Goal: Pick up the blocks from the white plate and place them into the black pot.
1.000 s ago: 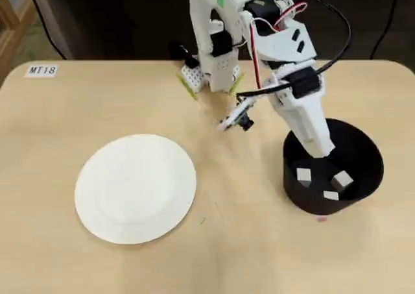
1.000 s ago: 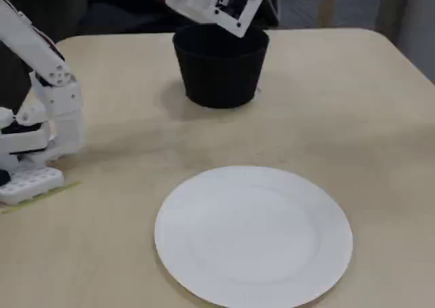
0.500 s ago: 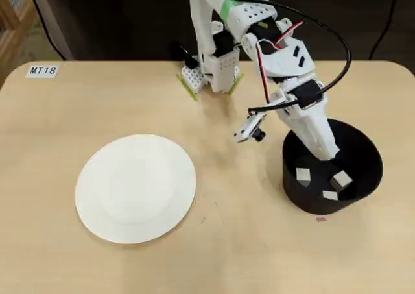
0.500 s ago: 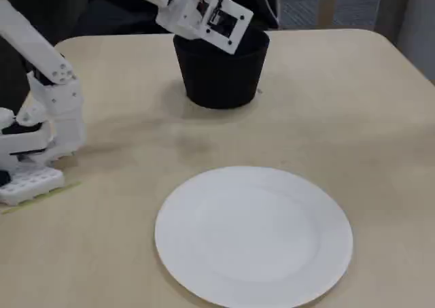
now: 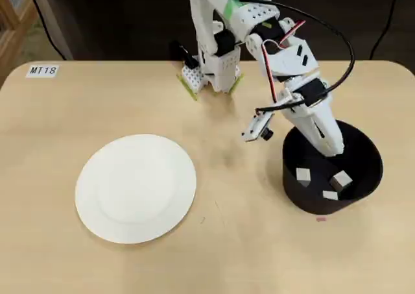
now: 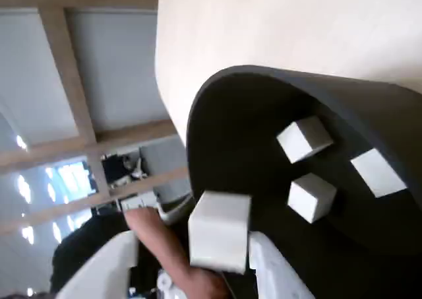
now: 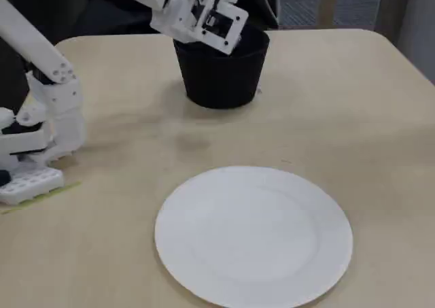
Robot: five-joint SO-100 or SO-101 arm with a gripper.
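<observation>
The black pot [image 5: 368, 159] stands at the right of the table in the overhead view, and at the back in the fixed view [image 7: 221, 77]. Three white blocks lie on its floor [image 5: 303, 174] [image 5: 342, 180] [image 5: 330, 195]; the wrist view shows them too [image 6: 304, 138] [image 6: 311, 197] [image 6: 378, 172]. My gripper [image 5: 332, 152] reaches down into the pot's mouth. In the wrist view it [image 6: 221, 246] is letting go of another white block [image 6: 219, 228] above the pot's floor. The white plate [image 5: 135, 187] lies empty at the left, and it fills the front of the fixed view [image 7: 253, 234].
The arm's base [image 5: 211, 73] stands at the table's back edge. A small label [image 5: 43, 70] lies at the back left corner. The table's right edge runs close behind the pot.
</observation>
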